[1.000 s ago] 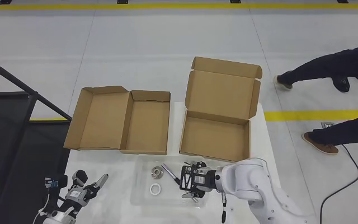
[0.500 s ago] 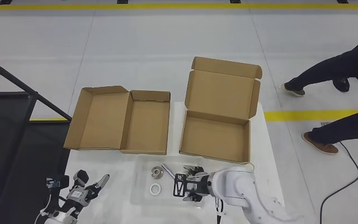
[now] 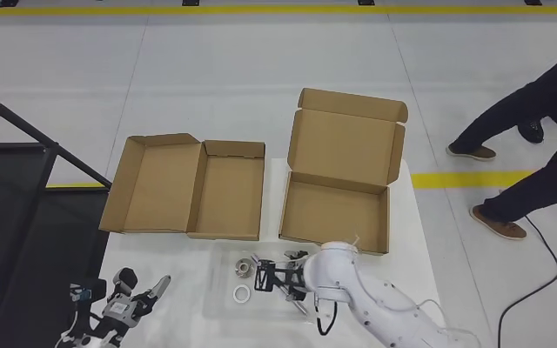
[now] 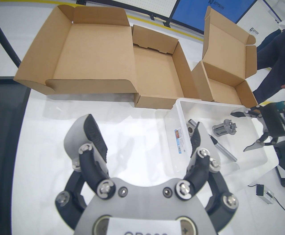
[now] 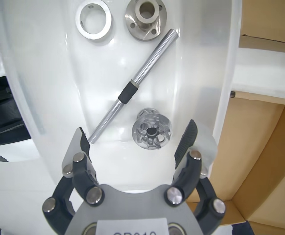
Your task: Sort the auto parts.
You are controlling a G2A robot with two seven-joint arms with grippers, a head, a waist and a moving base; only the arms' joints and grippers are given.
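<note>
Right gripper (image 5: 138,132) hangs wide open, empty, over the clear bin (image 5: 224,77) near the toothed hub (image 5: 151,134). Left gripper (image 4: 143,122): open, empty, above table (image 4: 44,133).

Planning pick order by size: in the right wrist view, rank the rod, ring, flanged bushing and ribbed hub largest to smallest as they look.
1. rod, clearly longest.
2. flanged bushing and ribbed hub: alike; the hub lies nearer the camera, so unranked.
3. ring, slightly smaller.
</note>
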